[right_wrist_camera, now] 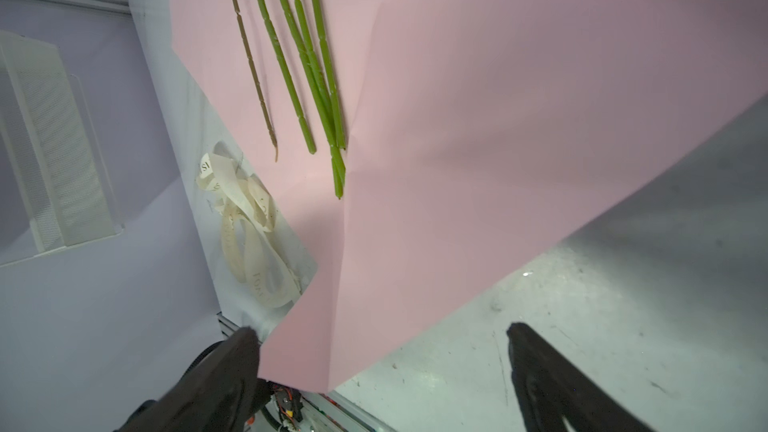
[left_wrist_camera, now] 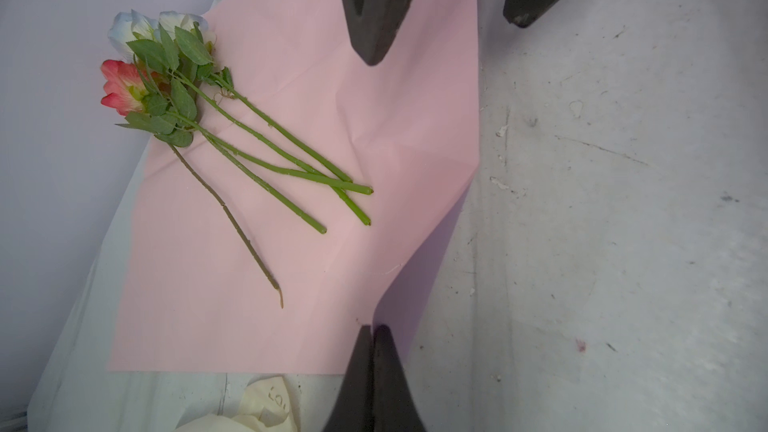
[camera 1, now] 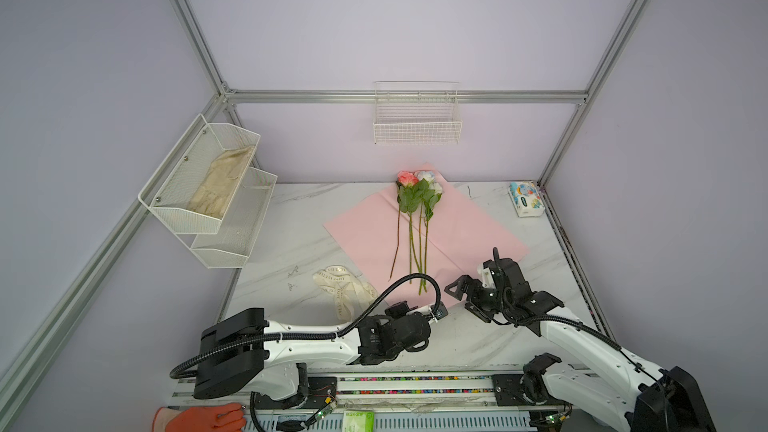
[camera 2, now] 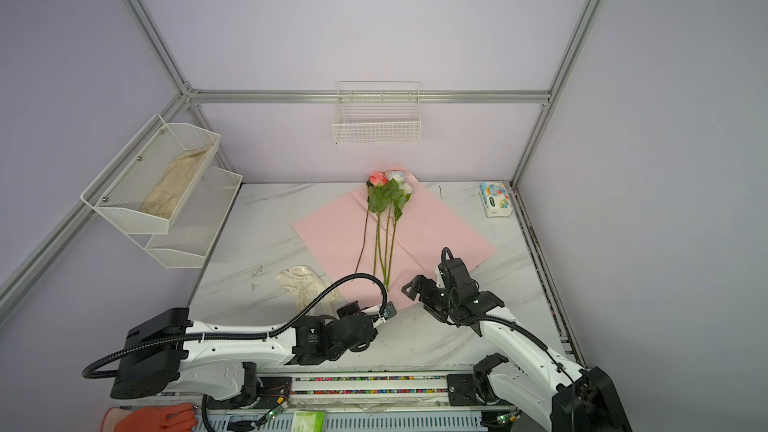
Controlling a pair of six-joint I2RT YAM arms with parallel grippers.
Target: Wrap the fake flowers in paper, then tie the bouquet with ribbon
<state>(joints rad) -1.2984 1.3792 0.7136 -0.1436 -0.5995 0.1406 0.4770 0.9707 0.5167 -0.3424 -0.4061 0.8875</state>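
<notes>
The bouquet of fake flowers [camera 1: 415, 201] [camera 2: 388, 201] lies loose on a pink paper sheet [camera 1: 469, 234] [camera 2: 436, 234], heads toward the back wall. It has a pink rose, pale blue and white ones, and long green stems [left_wrist_camera: 266, 168] [right_wrist_camera: 299, 56]. My left gripper [camera 1: 440, 310] [camera 2: 388, 311] [left_wrist_camera: 372, 328] is shut on the sheet's near corner, which curls up off the table [left_wrist_camera: 623, 201]. My right gripper [camera 1: 463, 299] [camera 2: 419, 297] [right_wrist_camera: 382, 330] stands open just right of it, over the paper's [right_wrist_camera: 498, 118] lifted near edge.
A cream lettered ribbon [camera 1: 340, 284] [right_wrist_camera: 249, 222] lies crumpled left of the paper. A tissue pack [camera 1: 527, 199] sits at the back right. A wire basket [camera 1: 417, 126] hangs on the back wall and a two-tier mesh shelf [camera 1: 208, 184] on the left wall. An orange glove [camera 1: 203, 419] shows at the front edge.
</notes>
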